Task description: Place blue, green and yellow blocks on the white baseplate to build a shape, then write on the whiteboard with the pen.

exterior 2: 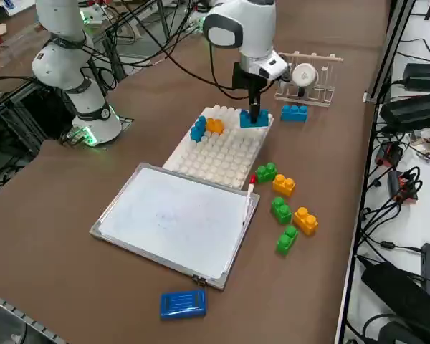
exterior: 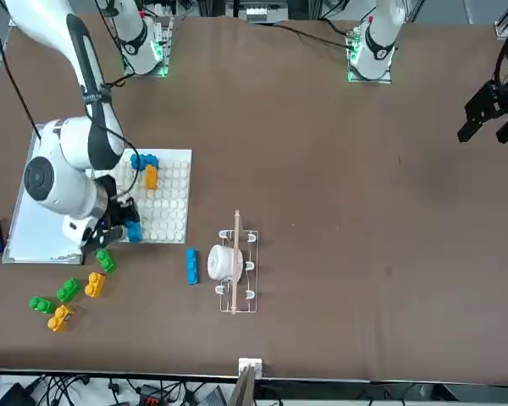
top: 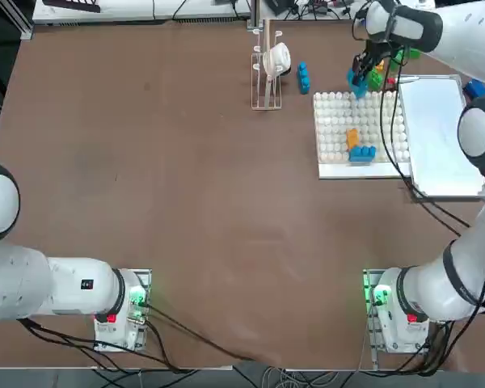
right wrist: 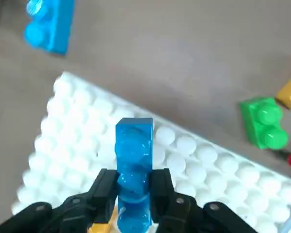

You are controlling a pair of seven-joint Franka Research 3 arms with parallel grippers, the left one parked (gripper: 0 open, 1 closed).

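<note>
I am gripping a bright blue studded plastic block (right wrist: 134, 165) and holding it over the far edge of the white studded plastic baseplate (exterior 2: 218, 154); whether it is touching the studs I cannot tell. My right gripper (right wrist: 134, 182) is standing partly open, its two fingers pressing the block's opposite sides, parted by just its width.

On the baseplate, toward its near left part, an orange studded block (top: 352, 138) is sitting against a second blue studded block (top: 362, 153), the blue one lying nearer my base.

Just left of the baseplate's far corner, a third blue studded block (exterior 2: 294, 113) is resting on the brown table (top: 186, 186). Farther left of the baseplate, a wire rack with a wooden rod (exterior: 236, 262) is standing with a white roll (exterior: 223, 263) on it.

Beyond the baseplate, toward its right, three green studded blocks (exterior 2: 281, 211) and two loose orange studded blocks (exterior 2: 305, 221) are lying scattered on the table.

Right beside the baseplate, the smooth silver-framed whiteboard (exterior 2: 175, 218) is lying flat, and the white pen with a red end (exterior 2: 249, 197) is lying along its far short edge. On the whiteboard's other side from the baseplate, a smooth blue slab (exterior 2: 183, 304) is resting.
</note>
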